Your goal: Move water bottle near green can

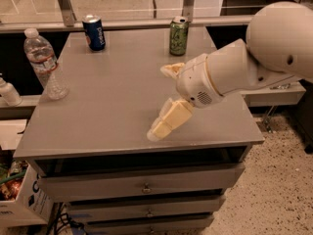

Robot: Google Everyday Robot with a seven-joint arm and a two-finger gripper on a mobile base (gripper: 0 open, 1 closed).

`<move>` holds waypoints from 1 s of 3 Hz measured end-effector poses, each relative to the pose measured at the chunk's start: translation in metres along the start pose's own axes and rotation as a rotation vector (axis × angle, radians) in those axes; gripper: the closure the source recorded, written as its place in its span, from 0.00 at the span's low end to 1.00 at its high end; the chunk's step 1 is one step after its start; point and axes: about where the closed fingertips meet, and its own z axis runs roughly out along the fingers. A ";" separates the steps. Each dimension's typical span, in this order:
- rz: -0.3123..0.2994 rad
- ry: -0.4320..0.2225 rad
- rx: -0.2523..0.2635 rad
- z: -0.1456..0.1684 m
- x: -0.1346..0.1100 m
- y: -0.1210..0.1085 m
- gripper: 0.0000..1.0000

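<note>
The water bottle, clear with a white cap and a red-and-white label, stands upright at the left edge of the grey table. The green can stands upright at the table's far edge, right of centre. My gripper hangs over the front middle of the table, between the two and far from both. It is open and empty, with one cream finger toward the back and the other finger toward the front edge.
A blue Pepsi can stands at the far left of the table. A small white bottle sits on a lower shelf left of the table. My white arm reaches in from the right. Drawers lie below the tabletop.
</note>
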 end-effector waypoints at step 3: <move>-0.045 -0.350 -0.002 0.100 -0.083 -0.042 0.00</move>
